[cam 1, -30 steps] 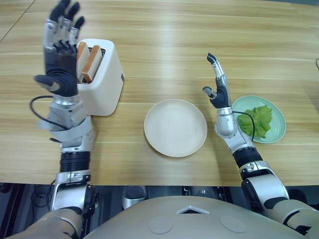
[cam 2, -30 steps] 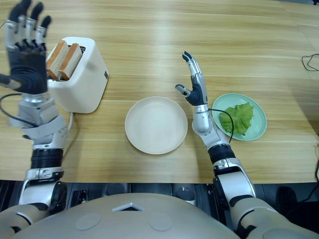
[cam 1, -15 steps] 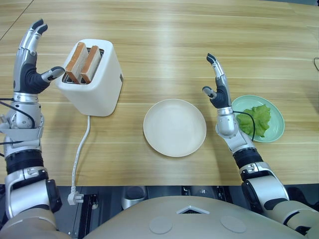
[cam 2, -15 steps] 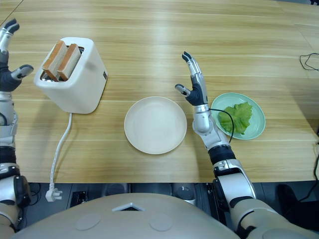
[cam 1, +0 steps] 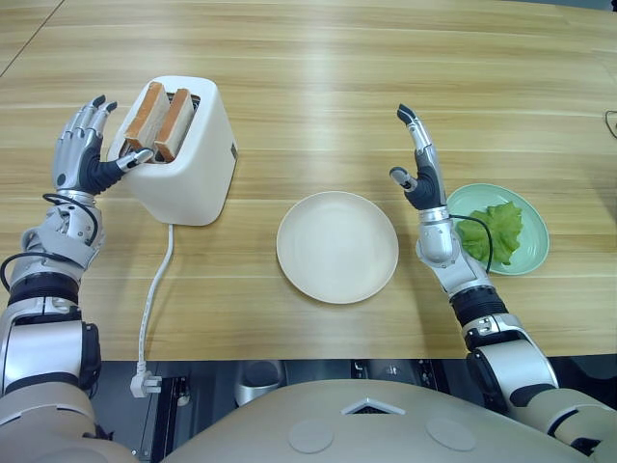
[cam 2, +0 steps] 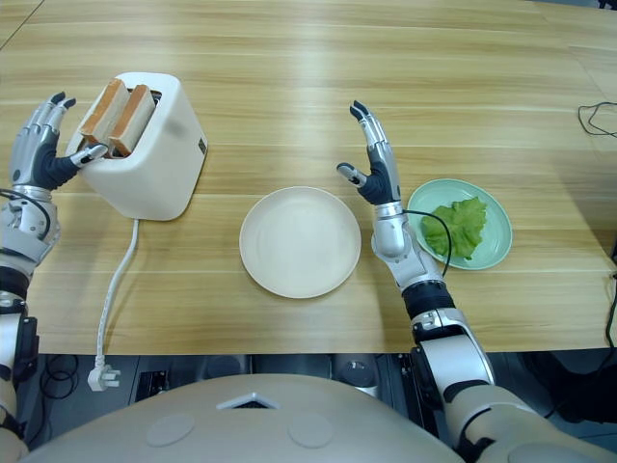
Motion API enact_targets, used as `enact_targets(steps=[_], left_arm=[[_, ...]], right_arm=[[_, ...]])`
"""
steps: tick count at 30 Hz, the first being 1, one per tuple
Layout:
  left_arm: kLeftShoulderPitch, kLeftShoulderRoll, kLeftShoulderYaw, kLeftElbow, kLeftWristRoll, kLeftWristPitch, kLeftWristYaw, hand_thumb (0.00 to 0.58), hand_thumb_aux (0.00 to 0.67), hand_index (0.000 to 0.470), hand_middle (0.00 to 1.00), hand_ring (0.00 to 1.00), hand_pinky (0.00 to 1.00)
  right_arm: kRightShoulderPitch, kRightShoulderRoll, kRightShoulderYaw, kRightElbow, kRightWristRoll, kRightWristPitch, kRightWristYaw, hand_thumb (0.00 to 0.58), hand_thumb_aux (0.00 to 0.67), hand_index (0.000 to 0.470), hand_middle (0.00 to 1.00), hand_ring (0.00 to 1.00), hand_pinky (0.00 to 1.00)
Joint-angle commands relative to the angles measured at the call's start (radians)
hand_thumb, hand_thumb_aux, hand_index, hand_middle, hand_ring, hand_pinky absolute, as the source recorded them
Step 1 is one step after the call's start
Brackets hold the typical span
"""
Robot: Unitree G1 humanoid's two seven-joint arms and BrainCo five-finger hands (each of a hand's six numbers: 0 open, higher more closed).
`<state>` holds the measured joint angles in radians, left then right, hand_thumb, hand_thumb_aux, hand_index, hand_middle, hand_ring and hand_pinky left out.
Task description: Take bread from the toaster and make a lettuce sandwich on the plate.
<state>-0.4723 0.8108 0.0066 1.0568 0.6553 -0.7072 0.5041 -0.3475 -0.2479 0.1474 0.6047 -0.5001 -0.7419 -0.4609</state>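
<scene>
At the toaster's (cam 1: 198, 169) left side, the left hand (cam 1: 82, 154) has dropped from overhead, fingers spread and empty, thumb tip by the bread (cam 1: 162, 121) in the slots. The right hand (cam 1: 421, 178) stays upright, released, between the plate (cam 1: 337, 247) and the lettuce (cam 1: 494, 231).

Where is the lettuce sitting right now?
In the left eye view the lettuce lies in a green dish on the robot's far right, just right of the raised right hand, which stands between it and the cream plate.
</scene>
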Motion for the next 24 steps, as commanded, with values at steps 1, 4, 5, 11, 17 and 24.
enact_targets(steps=[1, 4, 5, 11, 17, 24], left_arm=[[-0.014, 0.007, -0.043, 0.026, -0.01, -0.006, 0.009, 0.234, 0.152, 0.105, 0.0, 0.0, 0.0], [-0.017, 0.006, -0.063, 0.027, -0.018, -0.014, 0.014, 0.517, 0.449, 0.308, 0.0, 0.0, 0.0], [-0.018, 0.006, -0.067, 0.025, -0.021, -0.018, 0.016, 0.574, 0.604, 0.415, 0.0, 0.0, 0.0], [-0.018, -0.007, -0.067, 0.009, -0.07, -0.069, 0.007, 0.58, 0.67, 0.46, 0.0, 0.0, 0.0], [-0.02, -0.029, -0.059, 0.009, -0.144, -0.114, -0.045, 0.58, 0.67, 0.46, 0.0, 0.0, 0.0], [-0.032, -0.076, 0.013, 0.008, -0.318, -0.157, -0.175, 0.58, 0.67, 0.46, 0.0, 0.0, 0.0]], right_arm=[[0.004, 0.0, -0.008, -0.003, 0.013, 0.009, 0.007, 0.0, 0.0, 0.0, 0.0, 0.0, 0.0], [0.006, 0.001, -0.007, -0.003, 0.013, 0.009, 0.008, 0.0, 0.0, 0.0, 0.0, 0.0, 0.0], [0.007, 0.0, -0.007, -0.004, 0.013, 0.009, 0.009, 0.0, 0.0, 0.0, 0.0, 0.0, 0.0], [0.009, 0.001, -0.007, -0.005, 0.013, 0.009, 0.01, 0.0, 0.0, 0.0, 0.0, 0.0, 0.0], [0.009, 0.004, -0.005, 0.001, 0.012, 0.008, 0.009, 0.0, 0.0, 0.0, 0.0, 0.0, 0.0], [0.011, 0.004, -0.007, 0.004, 0.013, 0.007, 0.009, 0.0, 0.0, 0.0, 0.0, 0.0, 0.0]])
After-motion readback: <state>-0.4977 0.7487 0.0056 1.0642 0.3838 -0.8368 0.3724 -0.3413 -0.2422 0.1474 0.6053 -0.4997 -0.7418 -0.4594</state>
